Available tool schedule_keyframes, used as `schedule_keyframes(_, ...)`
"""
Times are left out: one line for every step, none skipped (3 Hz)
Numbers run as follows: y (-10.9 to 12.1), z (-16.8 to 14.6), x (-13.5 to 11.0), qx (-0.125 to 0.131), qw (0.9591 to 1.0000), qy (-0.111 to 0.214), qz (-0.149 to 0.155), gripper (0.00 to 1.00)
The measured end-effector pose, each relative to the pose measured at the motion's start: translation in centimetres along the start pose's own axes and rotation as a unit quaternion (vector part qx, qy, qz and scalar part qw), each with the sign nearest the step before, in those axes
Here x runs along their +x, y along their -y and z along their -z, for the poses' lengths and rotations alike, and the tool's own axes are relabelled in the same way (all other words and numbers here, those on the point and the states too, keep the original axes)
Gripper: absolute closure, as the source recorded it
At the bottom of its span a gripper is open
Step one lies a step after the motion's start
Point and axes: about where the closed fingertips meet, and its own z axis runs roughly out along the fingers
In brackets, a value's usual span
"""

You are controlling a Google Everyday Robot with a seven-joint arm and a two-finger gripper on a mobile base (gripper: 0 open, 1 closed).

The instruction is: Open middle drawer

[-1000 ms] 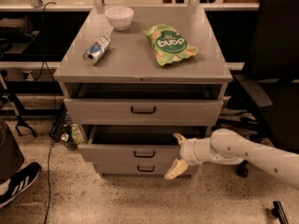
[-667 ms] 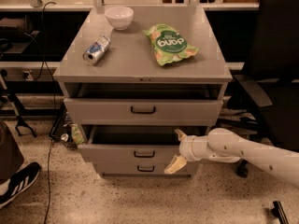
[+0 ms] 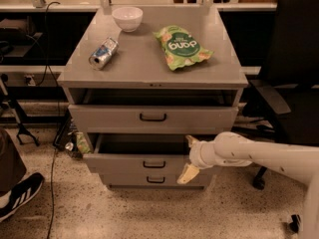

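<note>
The middle drawer (image 3: pixel 134 163) is a grey front with a small dark bar handle (image 3: pixel 153 164). It stands pulled out a little from the cabinet, and its dark inside shows above the front. My gripper (image 3: pixel 187 157) is at the right part of this drawer front, to the right of the handle. Its cream fingers are spread apart one above the other, the upper one (image 3: pixel 191 141) at the drawer's top edge and the lower one (image 3: pixel 186 175) near its bottom edge. It holds nothing. The white arm reaches in from the right.
The top drawer (image 3: pixel 99 118) is ajar and the bottom drawer (image 3: pixel 155 179) is shut. On the cabinet top lie a white bowl (image 3: pixel 127 18), a can (image 3: pixel 103 53) and a green chip bag (image 3: pixel 182 47). A black office chair (image 3: pixel 291 83) stands right, a shoe (image 3: pixel 17 195) left.
My gripper has shifted slightly at the middle drawer front. The drawer stands out about as far as before.
</note>
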Motion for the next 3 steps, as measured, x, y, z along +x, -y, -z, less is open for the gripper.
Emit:
schedule_keyframes(1.3, 1.1, 0.4, 0.016, 0.9957, -0.065, 0.064, 0.0)
schedule_keyframes(2.5, 1.5, 1.8, 0.022, 0.9906, -0.102, 0.088, 0.0)
schedule_keyframes(3.3, 0.5, 3.3, 0.019, 0.9927, -0.095, 0.071, 0.0)
